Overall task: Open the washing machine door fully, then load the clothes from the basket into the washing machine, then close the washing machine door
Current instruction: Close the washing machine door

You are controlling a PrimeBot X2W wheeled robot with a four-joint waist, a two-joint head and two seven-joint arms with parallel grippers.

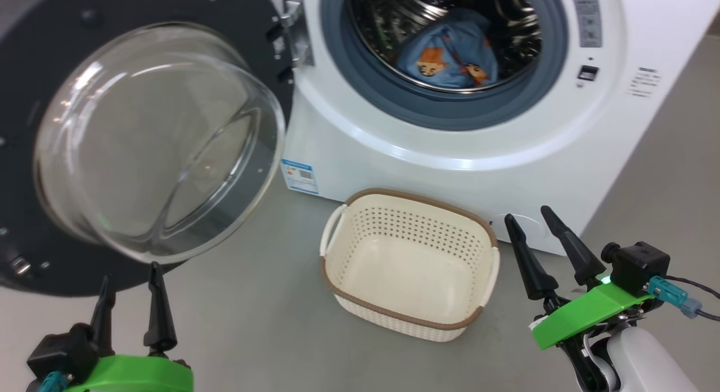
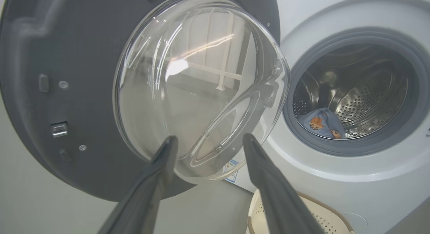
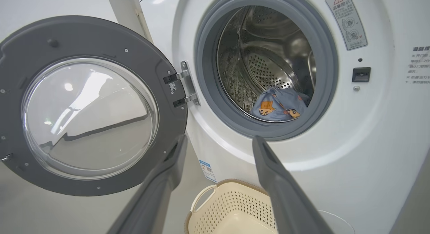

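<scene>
Door [image 1: 152, 139] stands swung wide to my left, inner face and glass bowl [image 2: 188, 93] toward me, hinge [image 1: 295, 32] at the left of the opening. Clothes [image 1: 450, 57] sit low at the front of the drum [image 3: 268, 59], just behind the rubber ring [image 1: 444, 113]. Basket [image 1: 416, 201] on the floor [image 1: 253, 324] in front of the washing machine [image 1: 394, 167] looks empty. My read: loading is done, closing is the step in hand.

Left gripper [image 1: 130, 273]: jaws spread, nothing in them, just below the bowl's lower edge. Right gripper [image 1: 527, 213]: jaws spread, empty, right of the basket near the machine's lower front.

Plan:
- Use the left arm and go round the free edge, far from the hinge, onto the outer face.
- Push on the rim, not the glass, and follow the arc rather than shoving straight.
- Finish with a firm press so the latch [image 2: 59, 129] seats in the lock slot [image 1: 588, 72].
- Keep the right arm out of the swing path.

What I can't see:
- The door's outer face, so I have no handle to aim for.
- The door's left rim, cut off in the head view.
- Whether any cloth touches the ring; I check that before the last press.
- The drum behind the bundle. I can't make out any white cloth.
- Whether the door's bottom rim clears the basket handle.
</scene>
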